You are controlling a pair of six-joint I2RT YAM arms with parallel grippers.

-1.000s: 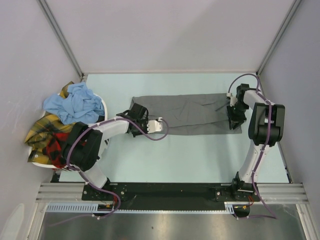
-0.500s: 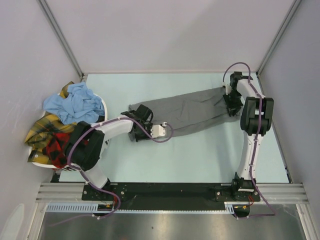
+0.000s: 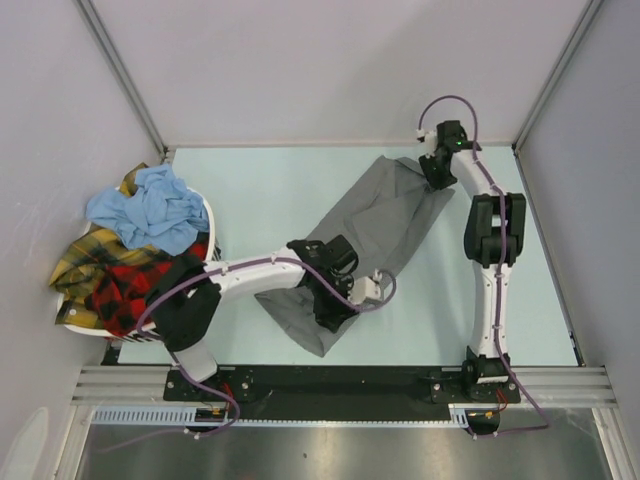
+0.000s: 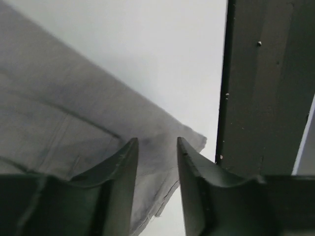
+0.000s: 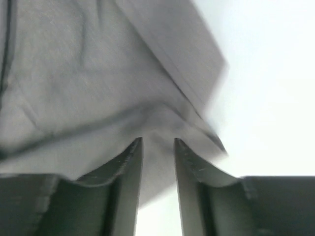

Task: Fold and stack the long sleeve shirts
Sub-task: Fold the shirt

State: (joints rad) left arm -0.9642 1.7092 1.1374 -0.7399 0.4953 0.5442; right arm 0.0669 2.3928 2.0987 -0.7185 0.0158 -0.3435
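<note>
Grey shirt on table, folded to long strip, diagonal from far right to near centre. Not yet squared; nothing stacked. My left claw at near end, right claw at far end. Both narrow, cloth at tips, cannot tell if pinched. Basket at left: blue shirt, yellow plaid shirt, red-and-black plaid shirt, one each, unfolded. Four shirts total, three to go.

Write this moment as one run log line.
grey shirt: long strip, diagonal on table | left gripper: over near end, jaws apart | right gripper: at far end, grip unclear
</note>
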